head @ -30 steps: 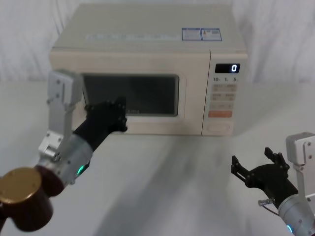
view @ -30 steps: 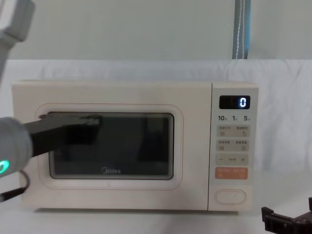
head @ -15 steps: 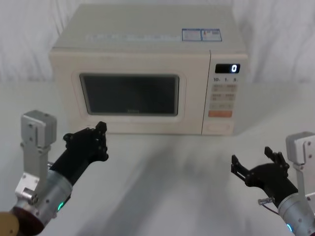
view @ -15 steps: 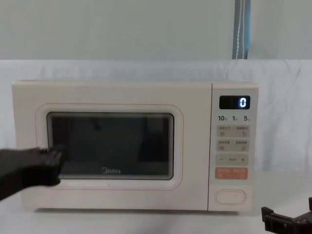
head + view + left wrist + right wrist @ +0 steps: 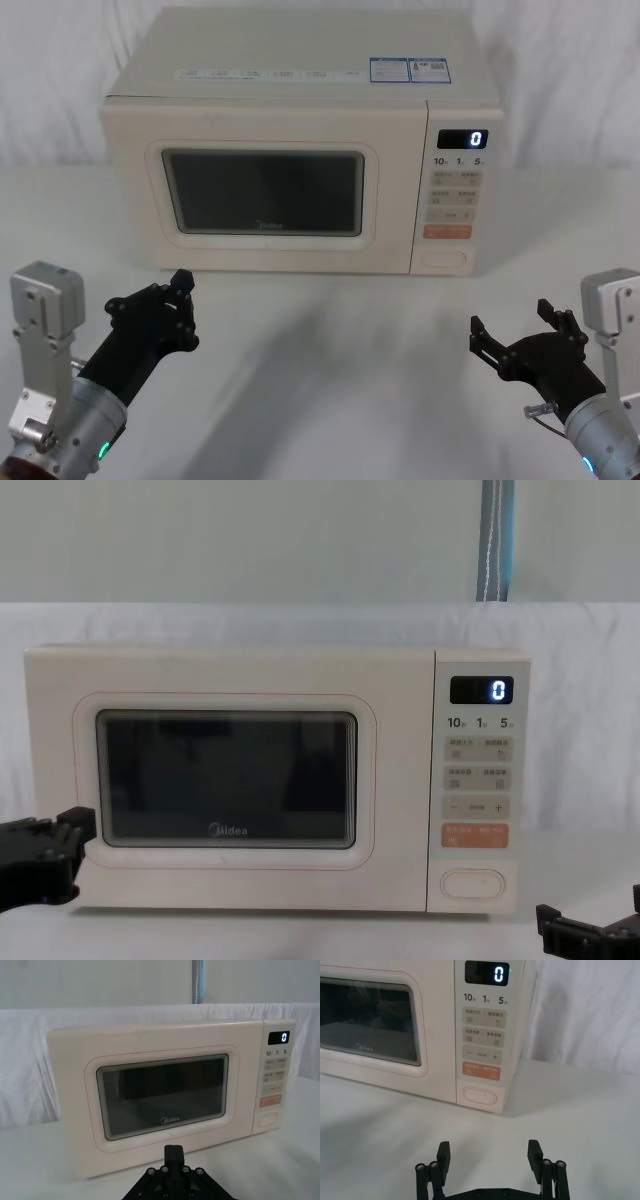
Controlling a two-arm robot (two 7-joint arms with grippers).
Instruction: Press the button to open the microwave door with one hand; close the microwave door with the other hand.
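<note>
On the white tabletop (image 5: 330, 350) sits the microwave, its door (image 5: 262, 195) shut flush and the button (image 5: 446, 259) at the panel's lower right. Left gripper (image 5: 160, 310) hovers low before the door, fingers narrow. Right gripper (image 5: 522, 342) hangs below the button, fingers wide.

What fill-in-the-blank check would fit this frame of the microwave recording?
1. The microwave door is fully ____.
2. The display above the keypad reads ____.
3. The button sits directly below the ____ rectangular key.
4. The right hand rests low, its fingers ____; the left hand is near the table.

Missing words: shut; 0; orange; open
</note>
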